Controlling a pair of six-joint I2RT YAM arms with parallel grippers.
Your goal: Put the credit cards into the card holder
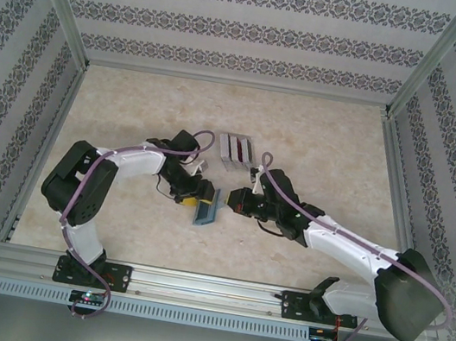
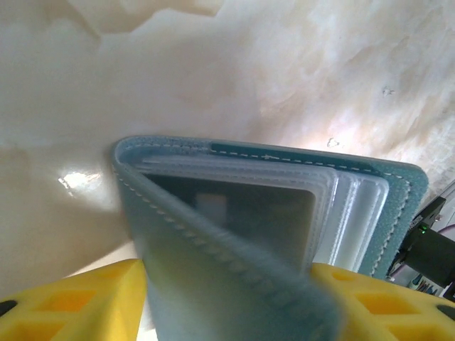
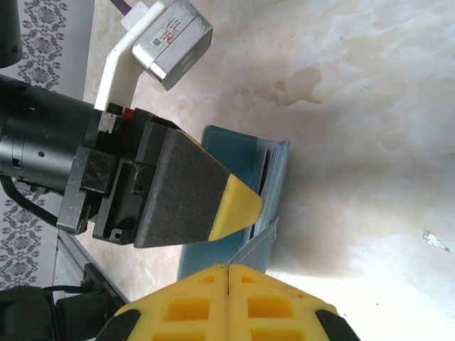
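The left tool (image 2: 227, 302) straddles the card holder (image 2: 284, 206), arm folded low over the marbled bench (image 1: 330, 135). The right tool (image 3: 227, 273), pressed together, faces it; credit cards (image 1: 236, 148) stand beyond.

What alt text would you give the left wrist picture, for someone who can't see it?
An open teal-blue stitched card holder, showing clear plastic sleeves, sits between the left gripper's yellow fingertips against a glossy cream marbled table.

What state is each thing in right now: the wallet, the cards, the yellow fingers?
card holder: open, between the left fingers.
credit cards: upright in a rack, outside the holder.
left fingers: part open around the card holder.
right fingers: shut together at the holder's flap.
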